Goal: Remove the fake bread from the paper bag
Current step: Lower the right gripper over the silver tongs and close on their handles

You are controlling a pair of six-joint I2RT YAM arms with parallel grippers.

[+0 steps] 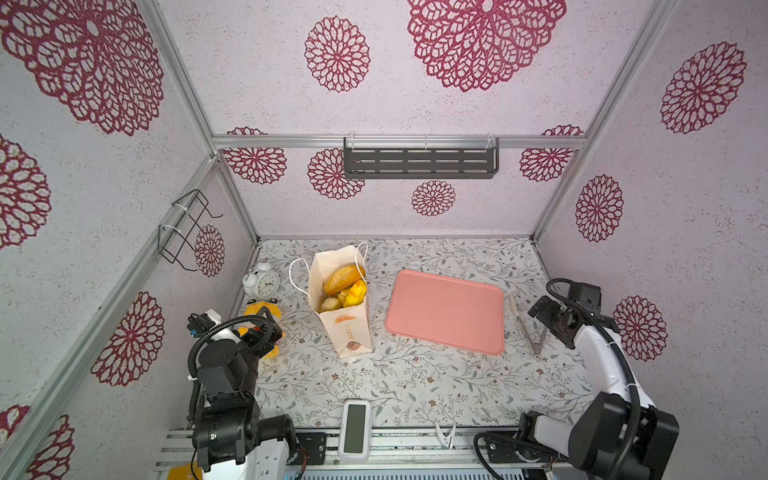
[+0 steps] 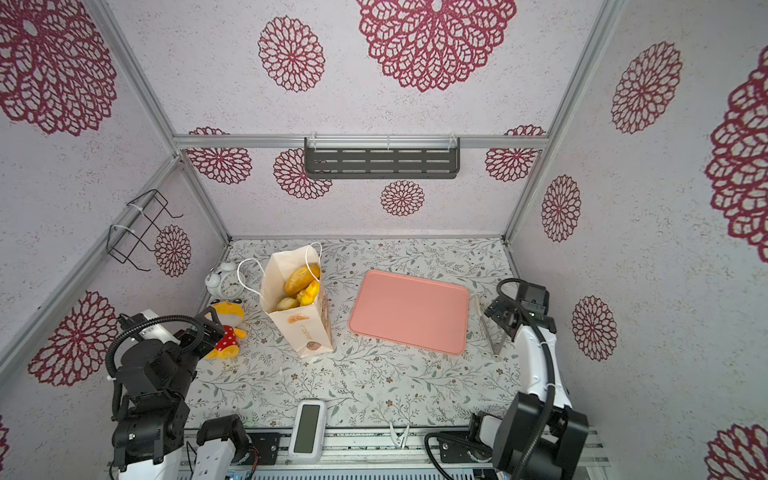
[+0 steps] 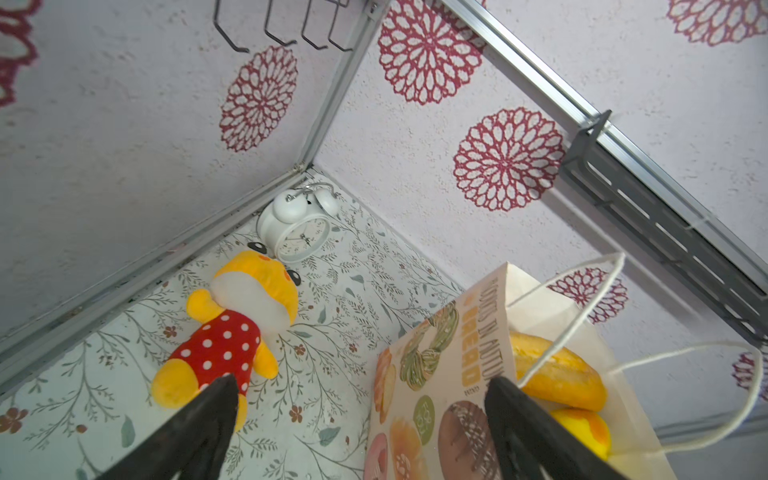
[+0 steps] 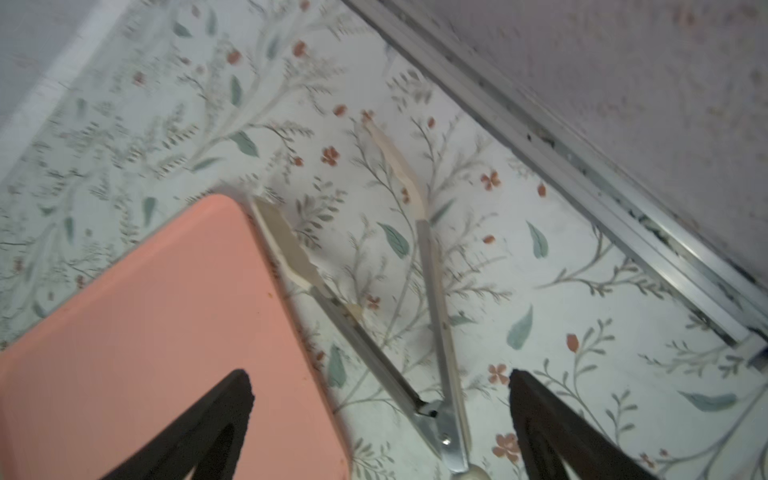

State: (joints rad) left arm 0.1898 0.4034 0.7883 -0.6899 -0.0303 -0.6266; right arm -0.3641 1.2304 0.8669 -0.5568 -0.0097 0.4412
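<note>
The paper bag (image 1: 347, 328) (image 2: 305, 332) stands upright and open at the back left of the table, cord handles spread. Inside it the fake bread (image 1: 343, 278) (image 2: 301, 279) shows: a long golden loaf on top, yellow and brown pieces below. My left gripper (image 1: 268, 328) (image 2: 212, 328) hovers open left of the bag, above a plush toy. In the left wrist view the gripper (image 3: 361, 384) is empty, the bag's printed side (image 3: 440, 374) and the loaf (image 3: 557, 374) lie by one finger. My right gripper (image 1: 542, 313) (image 2: 496, 311) (image 4: 378, 374) hangs open at the right, holding nothing.
A flat pink tray (image 1: 446, 311) (image 4: 166, 332) lies right of the bag, with metal tongs (image 1: 525, 328) (image 4: 432, 291) beside it under my right gripper. A white alarm clock (image 1: 262, 282) and yellow plush toy (image 3: 232, 332) sit at the left wall. A digital clock (image 1: 354, 428) rests at the front edge.
</note>
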